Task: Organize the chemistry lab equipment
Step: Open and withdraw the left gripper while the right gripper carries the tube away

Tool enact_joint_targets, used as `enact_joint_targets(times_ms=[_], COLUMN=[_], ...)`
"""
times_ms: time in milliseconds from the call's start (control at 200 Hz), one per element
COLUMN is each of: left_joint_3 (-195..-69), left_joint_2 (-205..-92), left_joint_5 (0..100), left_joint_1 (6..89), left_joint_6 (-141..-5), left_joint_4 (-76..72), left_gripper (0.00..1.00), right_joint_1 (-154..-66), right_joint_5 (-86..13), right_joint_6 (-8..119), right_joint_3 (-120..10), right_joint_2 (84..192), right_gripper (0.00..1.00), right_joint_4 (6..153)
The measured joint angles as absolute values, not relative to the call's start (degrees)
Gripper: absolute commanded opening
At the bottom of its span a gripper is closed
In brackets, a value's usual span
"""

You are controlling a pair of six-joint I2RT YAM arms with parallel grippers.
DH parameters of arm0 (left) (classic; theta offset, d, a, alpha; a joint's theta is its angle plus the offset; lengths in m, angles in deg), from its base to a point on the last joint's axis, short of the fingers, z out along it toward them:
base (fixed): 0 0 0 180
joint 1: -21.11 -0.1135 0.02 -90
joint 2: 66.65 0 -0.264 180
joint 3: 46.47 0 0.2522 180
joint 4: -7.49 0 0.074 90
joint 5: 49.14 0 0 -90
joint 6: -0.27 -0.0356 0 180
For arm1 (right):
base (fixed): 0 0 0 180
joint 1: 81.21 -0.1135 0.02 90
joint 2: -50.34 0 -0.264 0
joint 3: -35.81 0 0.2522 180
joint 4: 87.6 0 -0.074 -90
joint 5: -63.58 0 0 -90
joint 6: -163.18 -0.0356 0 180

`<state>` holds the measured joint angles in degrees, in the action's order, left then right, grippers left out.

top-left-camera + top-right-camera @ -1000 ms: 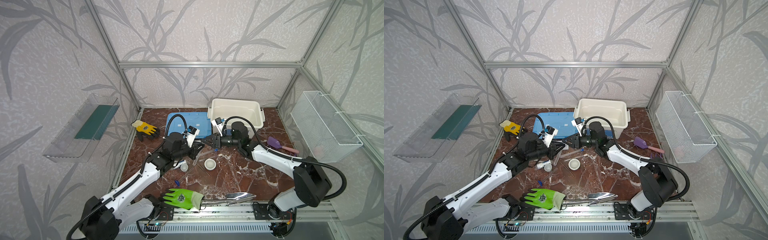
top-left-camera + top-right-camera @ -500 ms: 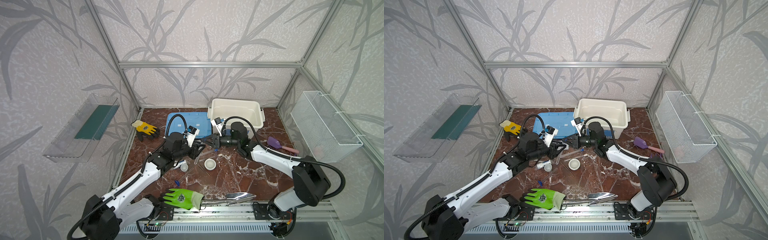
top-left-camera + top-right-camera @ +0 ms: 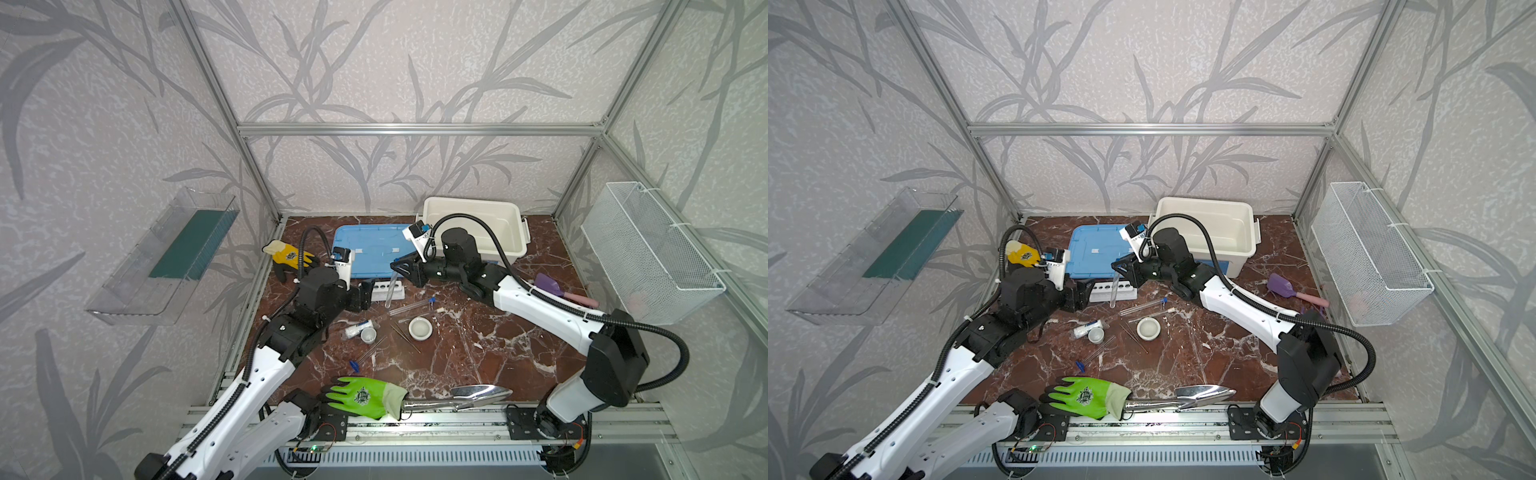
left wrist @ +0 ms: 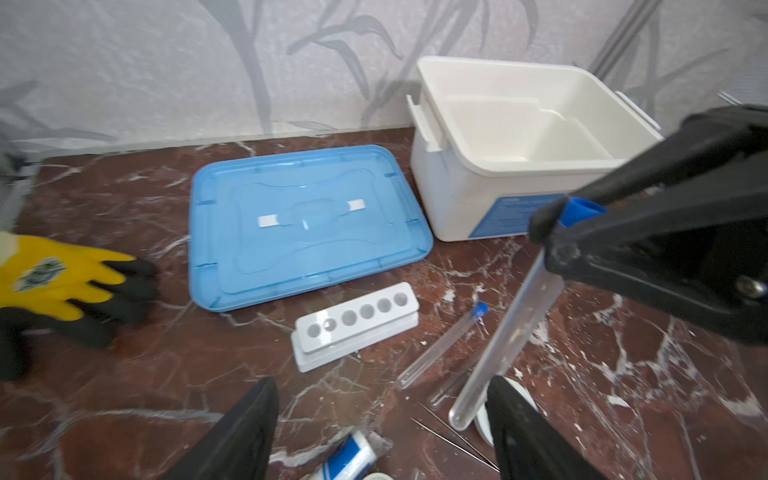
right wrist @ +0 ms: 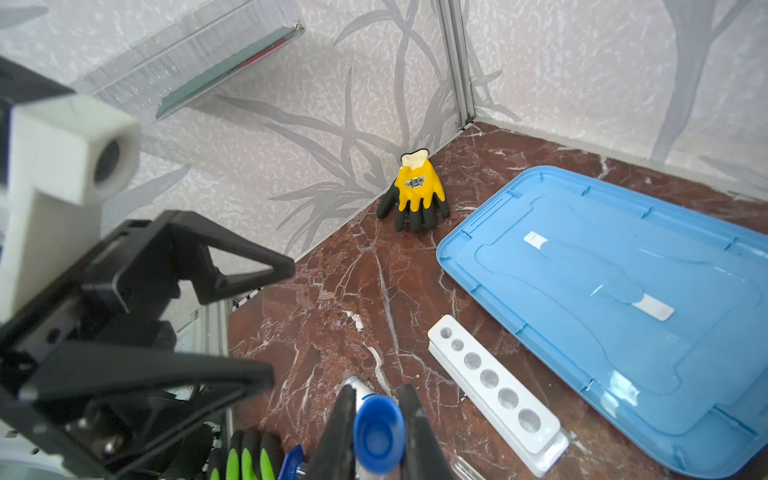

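Rack (image 3: 398,291) hemmed between left end effector (image 3: 368,293) and right end effector (image 3: 395,268) (tube (image 3: 389,296) hanging there); marble (image 3: 498,345) right of bowl (image 3: 419,327) free

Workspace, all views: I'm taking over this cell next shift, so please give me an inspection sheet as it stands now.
Surface: brown marble table, no spill seen.
Job's things: rack, six holes empty; tube in the right claw; loose tubes, bowl, cup, bottle and tweezers lying mid-table.
Clutter: green glove and trowel at the front edge; yellow glove back left; purple scoop on the right.
Claws: left claw open, holding nothing; right claw shut on the tube's blue-capped end.
Cables: black hoses arch over both wrists, off the table.
Surroundings: open white bin, blue lid flat beside it; wire basket and clear shelf on the side walls.
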<state>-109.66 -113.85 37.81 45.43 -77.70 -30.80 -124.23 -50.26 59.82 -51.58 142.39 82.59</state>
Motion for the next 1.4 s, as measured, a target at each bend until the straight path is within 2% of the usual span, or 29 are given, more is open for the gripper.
enact_joint_targets(times_ms=[215, 480, 1400], left_joint_3=[-110.3, -107.0, -106.8], left_joint_2=[-108.0, -105.5, -105.6], left_joint_5=[29.2, 27.6, 30.4], left_joint_1=[38.3, 35.9, 34.0], left_joint_6=[-77.7, -77.4, -77.6], left_joint_4=[-37.5, -39.1, -39.1], left_gripper=[0.79, 0.78, 0.78], right_joint_1=[-127.5, -130.1, -130.2], right_joint_5=[-42.4, -35.0, -29.7], right_joint_6=[66.4, 72.3, 74.7], right_joint_3=[-57.6, -63.9, -69.1], right_joint_2=[149.7, 159.2, 166.5], right_gripper=[0.16, 0.16, 0.14], right_joint_4=[81.5, 80.9, 84.9])
